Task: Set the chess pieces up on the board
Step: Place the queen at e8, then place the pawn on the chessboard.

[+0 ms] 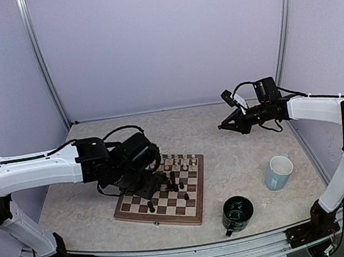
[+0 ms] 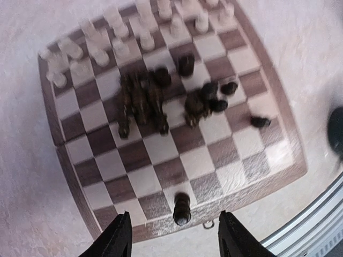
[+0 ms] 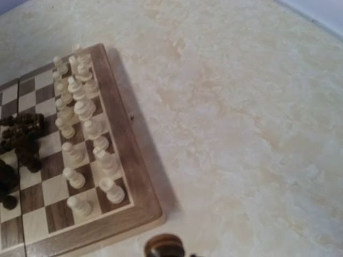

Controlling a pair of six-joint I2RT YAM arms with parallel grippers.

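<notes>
While wide apart, left pincer (image 2: 174,238) above dark piece (image 2: 182,209).

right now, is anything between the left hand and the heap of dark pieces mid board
Yes: one upright dark piece on the board, in its edge row nearest the hand, stands between the open left hand and the heap.

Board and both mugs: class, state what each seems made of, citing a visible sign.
Board: likely wood, satin finish; grain streaks show in squares and border. Pale blue mug and dark green mug: probably glazed ceramic, judging by thick rims and smooth surfaces; not certain.
</notes>
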